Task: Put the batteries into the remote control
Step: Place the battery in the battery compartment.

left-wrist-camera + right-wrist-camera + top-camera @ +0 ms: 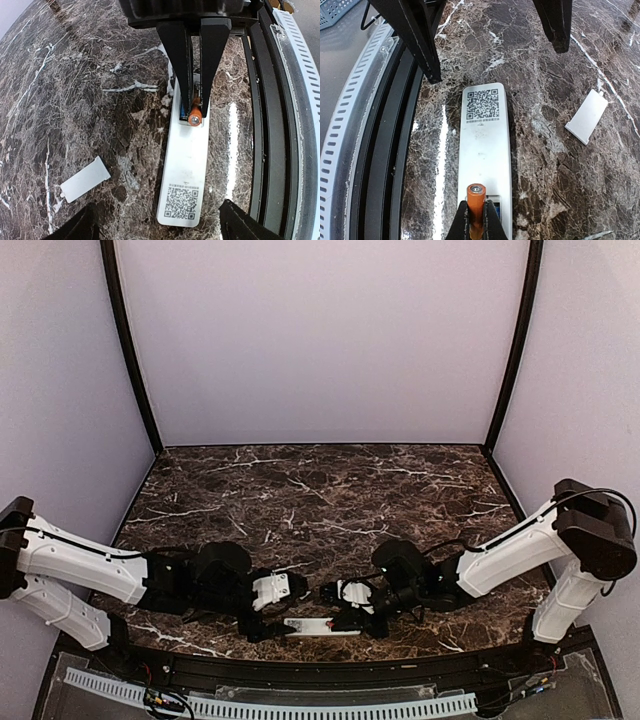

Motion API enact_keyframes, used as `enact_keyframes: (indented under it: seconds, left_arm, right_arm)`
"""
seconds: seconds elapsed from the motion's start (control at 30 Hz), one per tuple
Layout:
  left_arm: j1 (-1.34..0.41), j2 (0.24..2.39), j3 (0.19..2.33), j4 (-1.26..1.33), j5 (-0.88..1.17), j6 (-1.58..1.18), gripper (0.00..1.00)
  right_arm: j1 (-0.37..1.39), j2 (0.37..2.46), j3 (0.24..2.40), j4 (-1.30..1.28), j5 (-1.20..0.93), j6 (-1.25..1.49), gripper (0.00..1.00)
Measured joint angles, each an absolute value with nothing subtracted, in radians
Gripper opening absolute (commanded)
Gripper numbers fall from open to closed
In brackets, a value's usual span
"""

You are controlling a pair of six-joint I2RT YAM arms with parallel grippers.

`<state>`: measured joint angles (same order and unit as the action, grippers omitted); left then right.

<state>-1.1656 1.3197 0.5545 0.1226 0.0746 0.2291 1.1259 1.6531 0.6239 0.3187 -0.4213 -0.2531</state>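
From above, the two arms meet low over the near edge of the marble table [320, 490]. The white remote [318, 625] lies between them, lengthwise left to right, just inside the black rail [270, 125]. That view is too small to show what the fingers are doing.

The right wrist camera shows it. The right gripper [476, 206] is clenched on the orange battery [476, 192], pinching its sides. The battery's metal end points along the remote toward the left. The battery sits tilted at the open compartment at the remote's right end, with its free end resting at the compartment's edge. A sliver of blue [498, 207] shows beside it inside the compartment, too hidden to say more.

The remote lies back side up, with a printed code square [482, 103] at its left end. The left gripper [497, 65] is released, its two black fingers spread wide, one on each side of that end and touching nothing.

The left wrist camera sees the same grip from the other end. The right fingers [181, 60] come down close together around the orange battery, with the code square nearest the lens.

Only the wrist views show a small white cover [85, 178] lying flat on the marble, on the far side of the remote and apart from it.
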Motion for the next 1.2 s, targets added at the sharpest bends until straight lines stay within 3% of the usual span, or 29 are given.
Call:
enact_keyframes:
  seconds: [0.93,1.2]
  left_arm:
    - [-1.166,1.441,0.583,0.142,0.109,0.33,0.82]
    - [-1.166,1.273,0.501,0.187,0.084,0.27,0.83]
  right_arm:
    - [1.153,1.626,0.725,0.046,-0.332,-0.199,0.01]
    - [1.153,1.627,0.746,-0.002,-0.327,-0.183,0.02]
